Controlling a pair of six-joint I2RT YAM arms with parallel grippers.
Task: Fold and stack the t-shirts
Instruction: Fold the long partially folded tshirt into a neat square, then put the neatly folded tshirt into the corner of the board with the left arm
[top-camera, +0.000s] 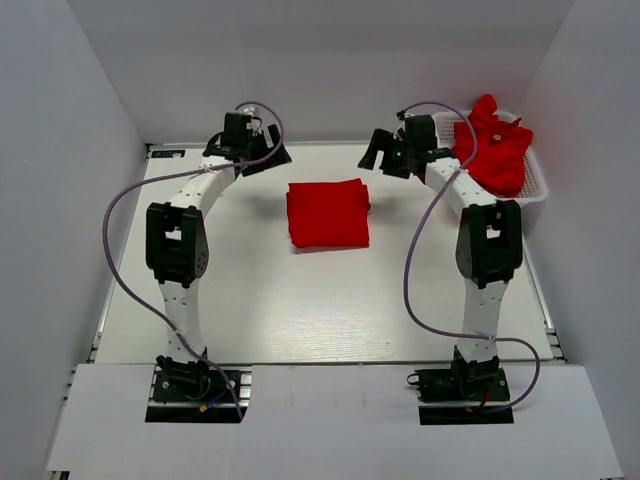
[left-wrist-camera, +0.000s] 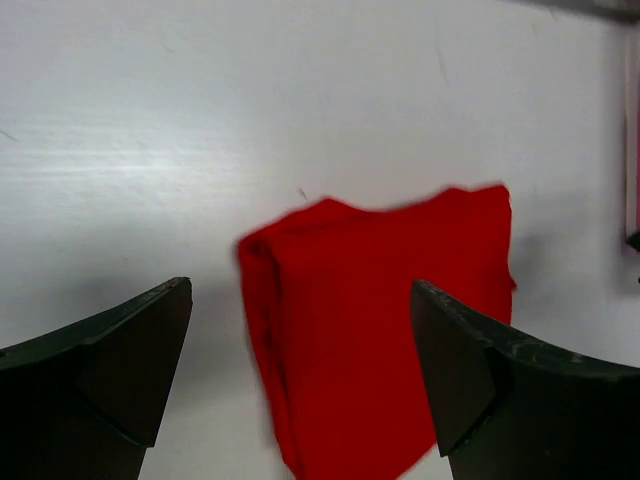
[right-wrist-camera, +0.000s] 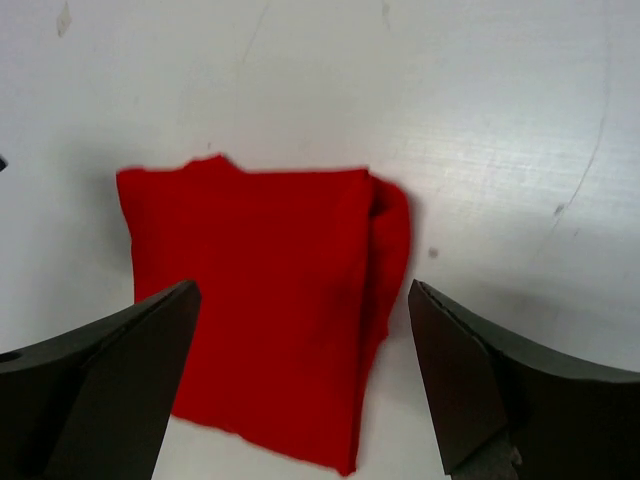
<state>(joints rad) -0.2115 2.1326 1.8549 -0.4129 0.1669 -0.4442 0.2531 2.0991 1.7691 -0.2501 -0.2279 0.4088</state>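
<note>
Jaws spread wide and empty on both my left gripper (left-wrist-camera: 300, 286) and my right gripper (right-wrist-camera: 303, 286), I hang over the far half of the table (top-camera: 300, 310), the folded red t-shirt (top-camera: 328, 213) flat between them, touching neither, while crumpled red t-shirts (top-camera: 495, 150), seemingly several, fill the white mesh basket (top-camera: 541, 191) at the far right corner.

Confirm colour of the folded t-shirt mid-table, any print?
The folded t-shirt is plain bright red, no print showing. The right wrist view shows it best.
</note>
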